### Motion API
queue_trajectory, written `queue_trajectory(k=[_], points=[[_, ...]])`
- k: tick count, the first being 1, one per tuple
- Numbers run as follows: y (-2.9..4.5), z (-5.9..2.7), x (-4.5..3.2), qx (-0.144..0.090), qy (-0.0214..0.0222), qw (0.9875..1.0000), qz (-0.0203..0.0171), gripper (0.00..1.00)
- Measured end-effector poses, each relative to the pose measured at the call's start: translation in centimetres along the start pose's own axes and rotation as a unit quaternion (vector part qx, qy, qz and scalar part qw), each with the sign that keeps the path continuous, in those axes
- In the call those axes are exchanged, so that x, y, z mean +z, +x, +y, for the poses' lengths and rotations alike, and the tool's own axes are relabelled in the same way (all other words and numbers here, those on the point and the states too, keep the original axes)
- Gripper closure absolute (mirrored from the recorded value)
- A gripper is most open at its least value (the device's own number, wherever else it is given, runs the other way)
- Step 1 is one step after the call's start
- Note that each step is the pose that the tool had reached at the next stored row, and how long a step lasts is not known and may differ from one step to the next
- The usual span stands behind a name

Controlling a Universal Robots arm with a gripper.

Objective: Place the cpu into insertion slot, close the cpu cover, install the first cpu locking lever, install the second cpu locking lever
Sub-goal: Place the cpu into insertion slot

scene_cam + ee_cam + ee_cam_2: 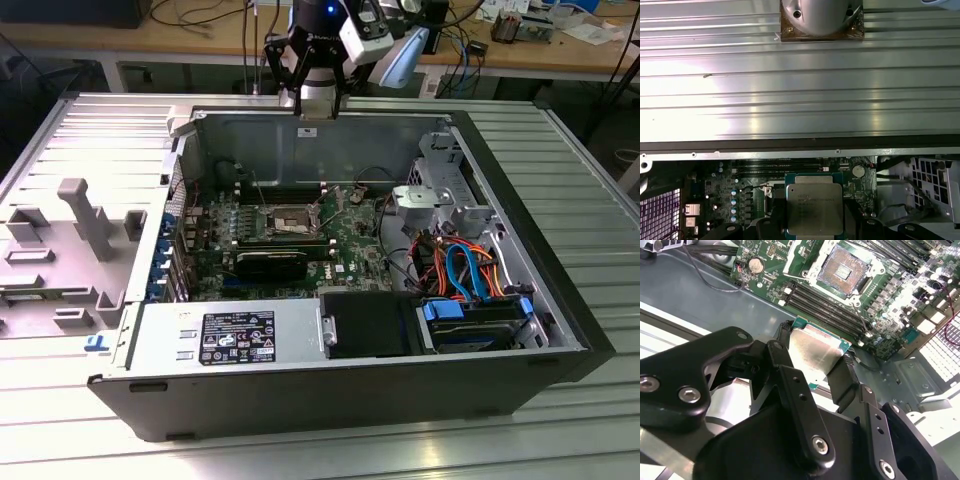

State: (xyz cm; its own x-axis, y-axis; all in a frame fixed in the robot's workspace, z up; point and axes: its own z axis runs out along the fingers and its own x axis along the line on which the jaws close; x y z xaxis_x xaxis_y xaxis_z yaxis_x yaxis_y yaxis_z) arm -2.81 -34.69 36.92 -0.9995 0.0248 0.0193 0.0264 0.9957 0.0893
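Exterior view: an open computer case (300, 400) lies on a ribbed metal tabletop (560, 170). The insertion slot (291, 222) sits on the green circuit board (350, 250) inside it. The arm (318, 60) hangs beyond the slot, over the case wall on the slot's far side, and is well apart from the slot. A black block (270, 265) lies just on the slot's near side. A grey power supply (225, 335) stands farther out on that same side, against the case's front wall. A bundle of orange and blue cables (460, 265) lies away from the slot toward the exterior view's right.

In the second wrist view the gripper (816, 346) carries the cpu (815, 356). Its two black fingers (842, 382) pinch the chip by opposite edges, with the silver-grey top facing the camera. The cpu is in the air, clear of the slot. It hangs over the board's edge, past the long black memory slots (820, 305) that run just beside the insertion slot. The slot's dark pin grid lies bare inside its silver rim. A round coin battery (756, 264) sits on the board to one side of the slot.

In the first wrist view the chip is square-on between the fingers, with the circuit board behind it.
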Motion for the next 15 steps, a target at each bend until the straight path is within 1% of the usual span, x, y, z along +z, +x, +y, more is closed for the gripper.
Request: queue_trajectory(k=[7, 15], points=[[0.0, -0.01, 0.12, 0.0, 0.0, 1.0, 0.0, 0.45], [-0.01, -0.07, 0.44, 0.0, 0.0, 1.0, 0.0, 0.45]])
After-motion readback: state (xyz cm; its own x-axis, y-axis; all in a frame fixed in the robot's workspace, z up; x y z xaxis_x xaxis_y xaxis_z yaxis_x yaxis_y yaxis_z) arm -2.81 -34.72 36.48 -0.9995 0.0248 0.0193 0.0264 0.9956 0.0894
